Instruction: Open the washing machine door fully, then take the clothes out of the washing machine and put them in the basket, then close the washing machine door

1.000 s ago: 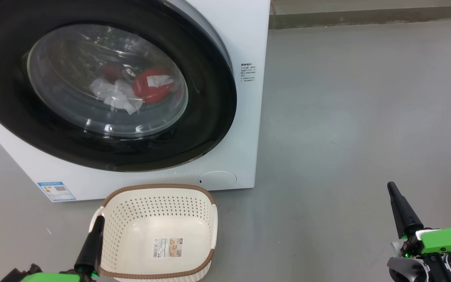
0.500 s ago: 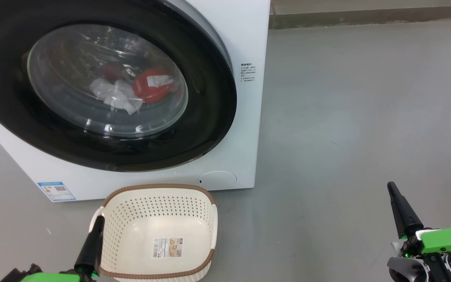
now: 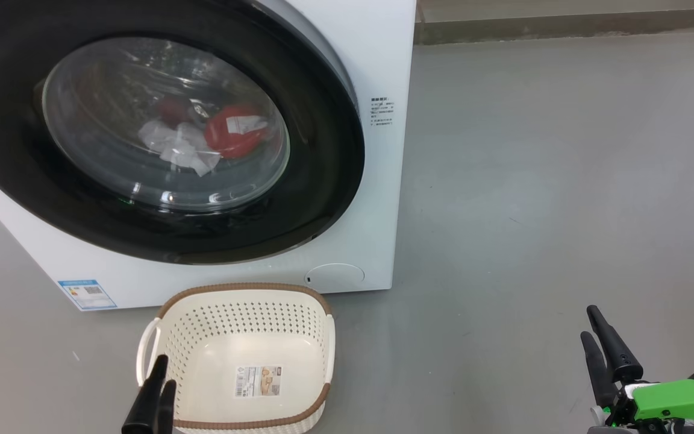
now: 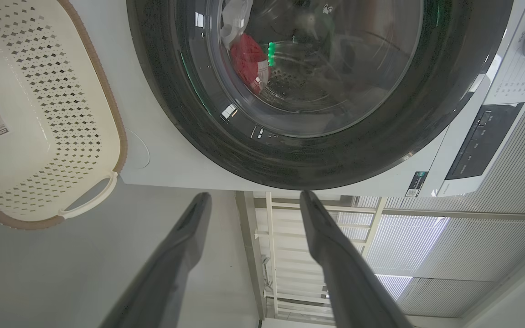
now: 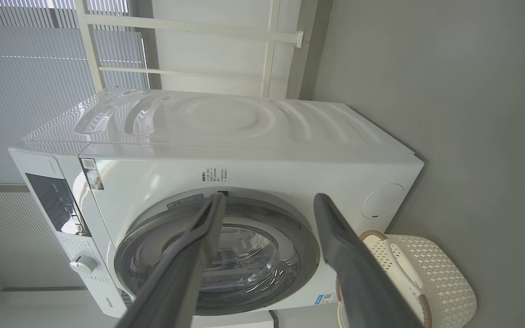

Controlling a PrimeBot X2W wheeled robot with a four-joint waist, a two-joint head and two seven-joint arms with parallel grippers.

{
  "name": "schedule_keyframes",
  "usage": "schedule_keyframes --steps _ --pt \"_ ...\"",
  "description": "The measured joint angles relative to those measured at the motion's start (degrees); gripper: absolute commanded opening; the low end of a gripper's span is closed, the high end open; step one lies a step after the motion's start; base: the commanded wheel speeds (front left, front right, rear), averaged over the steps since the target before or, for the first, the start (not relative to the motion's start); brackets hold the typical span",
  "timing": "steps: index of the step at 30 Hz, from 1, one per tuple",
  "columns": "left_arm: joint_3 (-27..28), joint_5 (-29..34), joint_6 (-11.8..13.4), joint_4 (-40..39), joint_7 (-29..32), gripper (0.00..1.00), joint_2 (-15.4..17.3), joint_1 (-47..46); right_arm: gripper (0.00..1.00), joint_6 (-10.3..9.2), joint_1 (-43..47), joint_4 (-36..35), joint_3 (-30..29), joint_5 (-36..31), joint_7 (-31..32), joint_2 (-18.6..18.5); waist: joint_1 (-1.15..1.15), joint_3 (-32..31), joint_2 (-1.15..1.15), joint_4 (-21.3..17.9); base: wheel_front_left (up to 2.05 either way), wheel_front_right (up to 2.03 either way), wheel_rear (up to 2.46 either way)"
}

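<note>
My left gripper [image 4: 255,195] and right gripper [image 5: 270,197] hang spread and empty before the big white front-loading washing machine [image 3: 383,60]; its glossy black-rimmed round glass door [image 3: 329,157] sits shut over red and white clothes [image 3: 226,135]; the cream perforated plastic basket [image 3: 244,287] stands just below; I'd hook the rim's right edge and swing wide, clear of that basket.

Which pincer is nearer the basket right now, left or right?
Left. The left pincer hovers at the near-left corner of the basket, open. The right pincer, also open, is well off to the basket's right, over bare floor.
</note>
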Motion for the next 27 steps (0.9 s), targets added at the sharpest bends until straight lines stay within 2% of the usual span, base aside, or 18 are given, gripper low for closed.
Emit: schedule_keyframes --steps 10,27 --pt "-0.48 3.05 0.00 -1.07 -1.69 1.00 0.03 0.01 1.00 -0.01 0.00 -0.54 0.88 -2.50 -1.58 -0.52 0.00 0.18 0.00 0.08 0.00 0.00 0.00" --pt "-0.96 18.46 0.04 -3.45 -4.48 1.00 0.08 0.04 1.00 0.00 0.01 -0.98 3.91 -13.36 -4.28 -2.23 0.00 0.52 0.00 0.01 0.00 0.00 0.00"
